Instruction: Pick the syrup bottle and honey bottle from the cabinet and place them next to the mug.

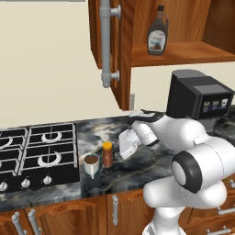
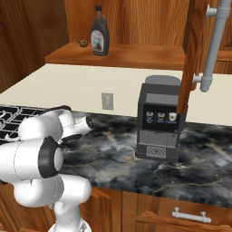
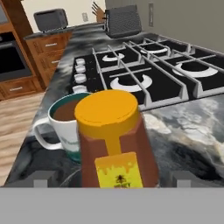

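The honey bottle [image 3: 113, 140], reddish-brown with an orange-yellow cap, stands upright on the dark marble counter [image 1: 137, 172]. It stands right beside the white mug [image 3: 65, 122] with the brown inside. My gripper [image 3: 113, 178] is open, a fingertip [image 3: 42, 177] on each side of the bottle with a gap to it. In the left base view, the honey bottle [image 1: 107, 154] stands to the right of the mug [image 1: 91, 165], and my gripper [image 1: 120, 149] hangs just right of both. The dark syrup bottle [image 1: 158, 37] stands on the shelf of the open wooden cabinet [image 1: 183, 53], also seen as the syrup bottle [image 2: 99, 38].
A black gas stove [image 1: 36, 153] lies left of the mug. A dark coffee machine [image 2: 158, 120] stands on the counter at the right. The cabinet door with its long grey bar handle [image 1: 106, 43] hangs open above the counter. A small round thing [image 2: 83, 42] sits on the shelf.
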Motion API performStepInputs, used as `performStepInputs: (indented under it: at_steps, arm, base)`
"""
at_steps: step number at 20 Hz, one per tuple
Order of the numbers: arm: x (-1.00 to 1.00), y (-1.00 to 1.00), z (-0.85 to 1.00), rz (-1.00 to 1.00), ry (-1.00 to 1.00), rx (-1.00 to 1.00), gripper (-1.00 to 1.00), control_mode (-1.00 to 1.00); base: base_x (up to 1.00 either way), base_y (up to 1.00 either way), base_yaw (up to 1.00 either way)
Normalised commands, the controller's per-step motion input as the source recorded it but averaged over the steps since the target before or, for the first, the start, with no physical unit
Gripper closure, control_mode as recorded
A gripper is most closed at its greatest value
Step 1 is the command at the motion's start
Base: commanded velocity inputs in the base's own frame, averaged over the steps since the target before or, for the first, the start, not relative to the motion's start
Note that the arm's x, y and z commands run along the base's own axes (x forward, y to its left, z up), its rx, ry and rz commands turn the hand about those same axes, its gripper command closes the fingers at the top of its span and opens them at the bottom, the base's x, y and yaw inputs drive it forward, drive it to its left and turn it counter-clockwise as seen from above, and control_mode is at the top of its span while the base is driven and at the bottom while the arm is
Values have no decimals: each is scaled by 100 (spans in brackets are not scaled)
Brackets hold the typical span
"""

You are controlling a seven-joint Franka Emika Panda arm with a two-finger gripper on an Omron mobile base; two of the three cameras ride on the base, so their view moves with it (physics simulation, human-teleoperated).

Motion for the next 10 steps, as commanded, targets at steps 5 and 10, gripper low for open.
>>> performStepInputs:
  at_steps: [5, 10]
  arm:
    - [0, -46, 33, -5, -9, 0, -100, -100]
    - [-4, -39, 54, -8, -3, 3, -100, -100]
  base:
    - [0, 0, 0]
    - [0, 0, 0]
